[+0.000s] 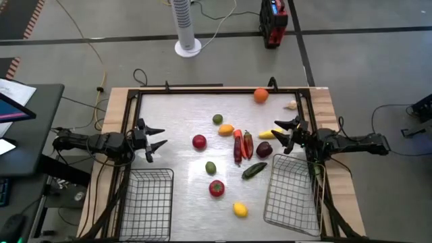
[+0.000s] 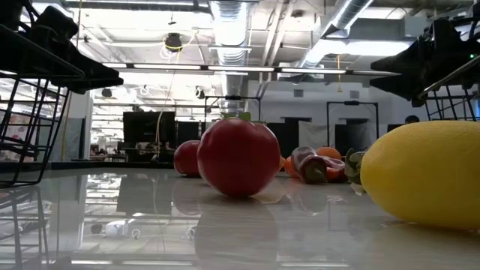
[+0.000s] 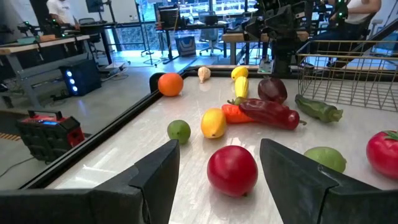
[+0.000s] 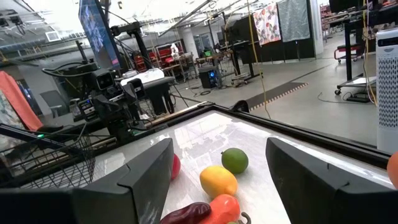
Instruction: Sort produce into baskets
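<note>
Sorting hasn't begun: both wire baskets (image 1: 147, 202) sit empty at 7 and 5 o'clock, produce scattered mid-table. The left gripper (image 1: 154, 140), fingers open, faces a red apple (image 1: 199, 142); next, reach and close. The right gripper (image 1: 282, 131) waits open at 3 o'clock.

Glossy brushed-metal tabletop (image 1: 182, 115), wooden edges (image 1: 116, 101), wire-grid baskets (image 1: 147, 202).

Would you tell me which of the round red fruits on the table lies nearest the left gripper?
The red apple just ahead of the left gripper; it sits between that gripper's fingers in the left wrist view. The other red one lies farther off, between the two baskets.
</note>
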